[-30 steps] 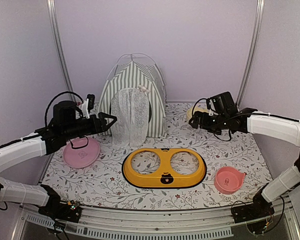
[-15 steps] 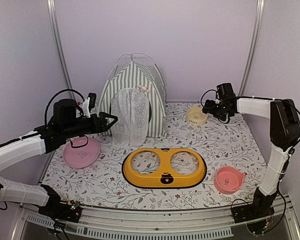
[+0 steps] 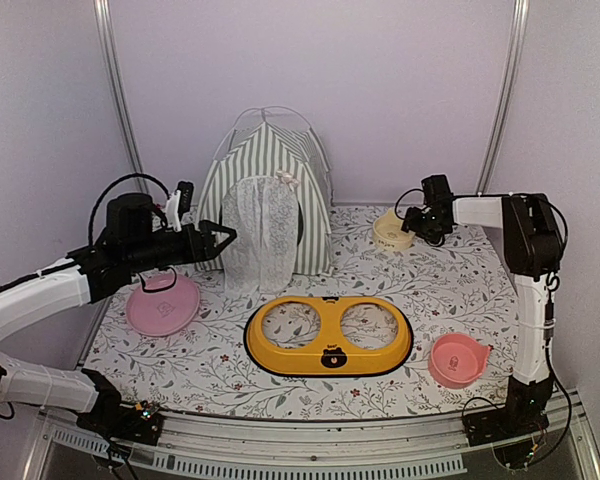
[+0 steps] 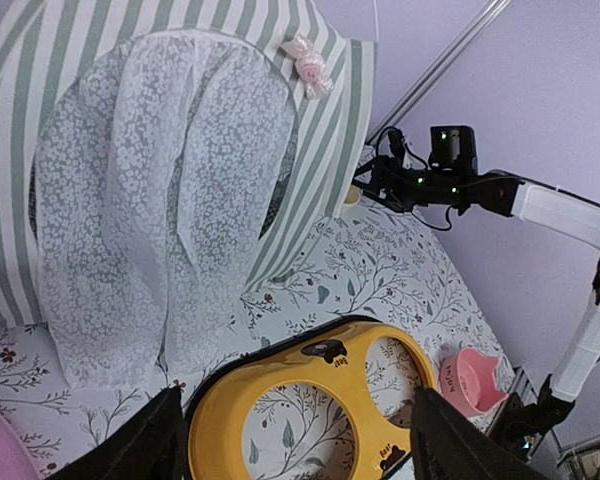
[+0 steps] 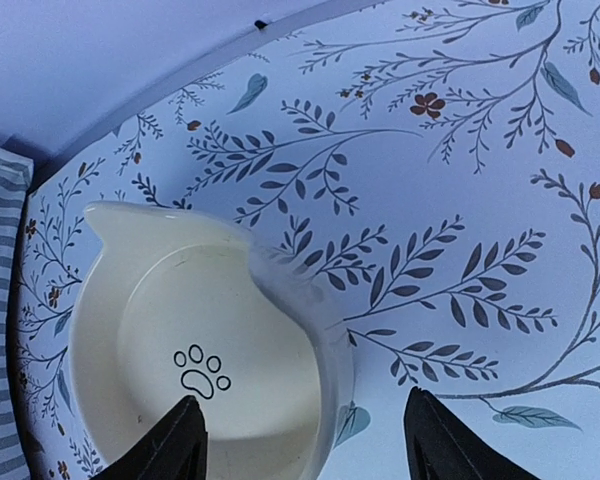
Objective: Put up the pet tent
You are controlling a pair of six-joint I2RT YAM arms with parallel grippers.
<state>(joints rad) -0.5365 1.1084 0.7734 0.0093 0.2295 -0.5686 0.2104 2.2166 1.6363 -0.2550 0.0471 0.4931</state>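
Because its peak points straight up, the pet tent (image 3: 267, 190) has a vertical long axis. It stands upright on its wide base at the back of the table, a little left of centre and close to the rear wall. Its white lace door curtain (image 3: 260, 235) faces the near edge, toward the arms, and hangs closed over the opening. Thin white poles arch over the peak.

The left gripper (image 3: 224, 238) hovers just beside the tent's lower left front, level with the curtain. Its 2 fingers are spread wide with nothing between them. In its wrist view the curtain (image 4: 160, 210) fills the upper left. The right gripper (image 3: 414, 224) is at the right edge of a cream bowl (image 3: 391, 231), well apart from the tent. Its jaws are apart over the bowl's rim (image 5: 320, 340), and I cannot tell whether they touch it.

The table is covered by a white cloth (image 3: 450, 290) printed with leafy sprigs. On it lie a yellow 2-hole feeder (image 3: 327, 322) in front of the tent, a pink dish (image 3: 163, 304) at the left and a pink bowl (image 3: 457, 359) at the near right. Plain lilac walls enclose the space, with a metal post (image 3: 115, 90) at each rear corner.
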